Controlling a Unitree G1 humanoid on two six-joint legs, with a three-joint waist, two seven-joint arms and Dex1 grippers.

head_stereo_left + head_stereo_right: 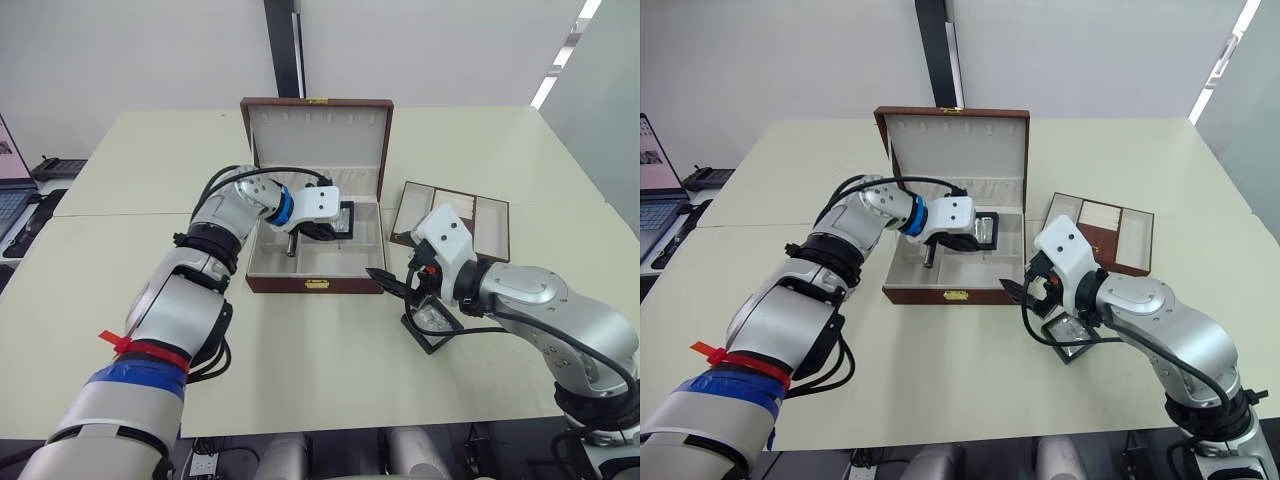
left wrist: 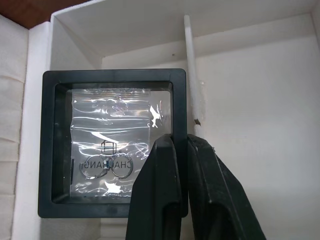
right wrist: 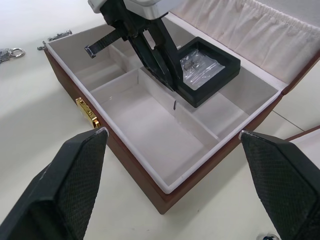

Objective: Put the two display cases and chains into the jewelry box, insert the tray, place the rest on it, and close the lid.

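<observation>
We hold the left gripper (image 2: 181,150) clamped on the first display case (image 2: 112,142) inside the jewelry box (image 1: 316,284) for seating, while the right gripper (image 3: 172,175), spread wide and empty, waits in front of the box.

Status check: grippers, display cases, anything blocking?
Left gripper shut on first display case, inside jewelry box. Right gripper open, above second display case on table. Tray outside, right of box. No obstruction seen.

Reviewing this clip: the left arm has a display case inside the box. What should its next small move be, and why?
Probably lower and release. The left end effector is shut on the rim of the display case, which sits over the rear right compartment of the jewelry box. The second display case lies on the table under the open right end effector.
</observation>
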